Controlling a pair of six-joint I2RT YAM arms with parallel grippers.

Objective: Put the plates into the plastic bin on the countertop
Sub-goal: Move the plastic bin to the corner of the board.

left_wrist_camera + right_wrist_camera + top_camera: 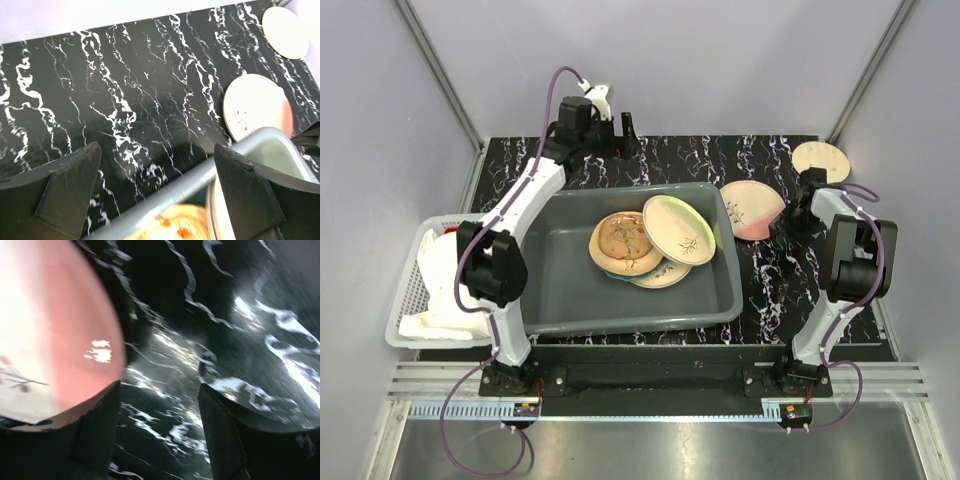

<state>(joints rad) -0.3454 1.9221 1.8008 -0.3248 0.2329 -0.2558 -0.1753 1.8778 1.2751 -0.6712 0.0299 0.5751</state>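
The grey plastic bin (570,285) sits on the black veined countertop (770,295). An orange woven plate (620,238) and a leaf-sprig plate (678,228) lie overlapping inside it. The cream-and-pink plate (750,207) lies just beside the bin's right wall. The right gripper (160,390) is at that plate's edge with its fingers apart, holding nothing. A pale plate (820,158) lies further right of the bin. The left gripper (157,165) hangs over the bin's far rim, spread wide.

Note the grey plastic bin (570,290). At its 2 o'clock you see a cream-and-pink plate (748,205) on the black, white-veined countertop (770,290). Inside: orange woven plate (620,238), cream leaf-sprig plate (680,228).
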